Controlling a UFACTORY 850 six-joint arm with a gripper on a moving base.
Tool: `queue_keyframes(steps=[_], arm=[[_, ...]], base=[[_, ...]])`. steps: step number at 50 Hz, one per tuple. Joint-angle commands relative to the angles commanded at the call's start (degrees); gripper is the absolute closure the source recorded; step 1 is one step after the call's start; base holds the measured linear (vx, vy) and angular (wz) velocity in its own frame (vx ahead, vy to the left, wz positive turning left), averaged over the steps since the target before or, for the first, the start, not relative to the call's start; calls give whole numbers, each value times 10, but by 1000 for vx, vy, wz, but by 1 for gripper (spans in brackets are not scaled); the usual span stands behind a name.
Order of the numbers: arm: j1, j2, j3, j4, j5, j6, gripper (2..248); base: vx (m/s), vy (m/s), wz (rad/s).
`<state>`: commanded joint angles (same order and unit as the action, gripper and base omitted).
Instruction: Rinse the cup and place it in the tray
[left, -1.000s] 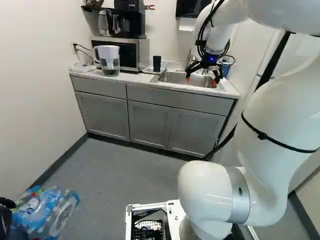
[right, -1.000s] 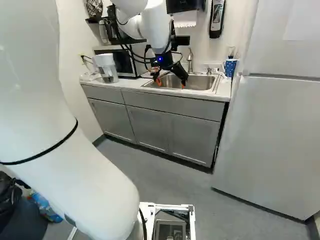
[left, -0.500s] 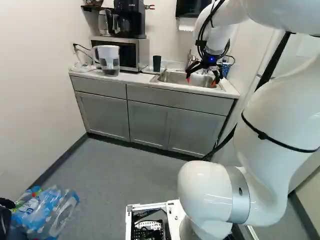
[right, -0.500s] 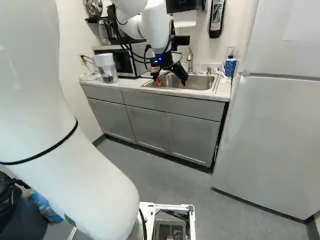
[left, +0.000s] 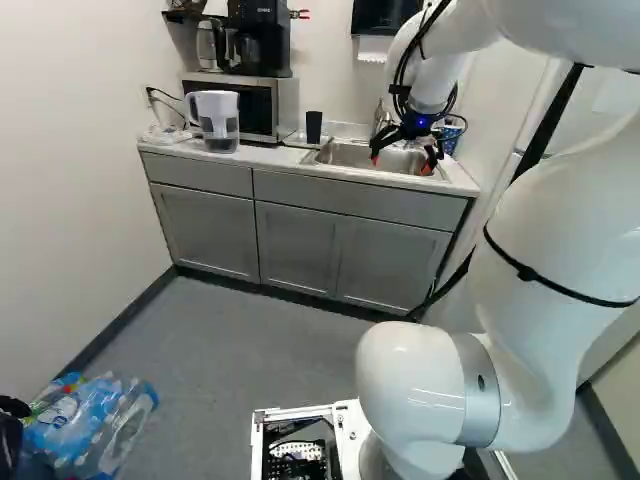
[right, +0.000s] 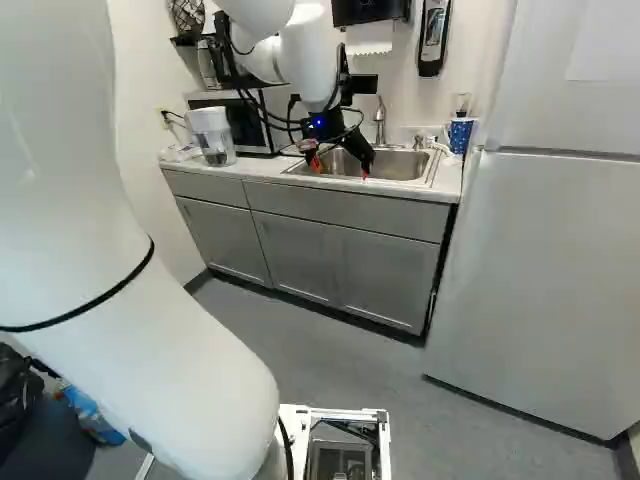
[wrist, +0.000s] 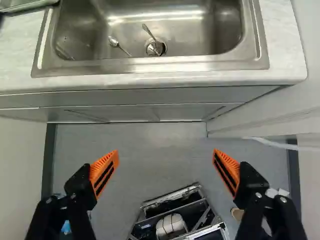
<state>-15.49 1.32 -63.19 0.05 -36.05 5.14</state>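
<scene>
One dark cup (left: 314, 127) stands on the tray (left: 294, 140) in left base view, well apart from the gripper (left: 401, 163). Right base view shows jaws near the sink (right: 402, 165). In wrist view, jaws stand wide, sink ahead.

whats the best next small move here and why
I'd probably ease the jaws back from the sink, leaving them open: they stand wide apart with nothing between them, and the dark cup appears to stand upright in the tray already. Whether it has been rinsed, I can't tell.
</scene>
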Motion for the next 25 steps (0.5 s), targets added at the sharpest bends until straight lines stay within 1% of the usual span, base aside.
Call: queue_keyframes(steps=[13,25], arm=[[6,5,22,0,32,-2,3],[13,12,48,0,72,-4,3]], base=[[0,0,0],[0,0,0]])
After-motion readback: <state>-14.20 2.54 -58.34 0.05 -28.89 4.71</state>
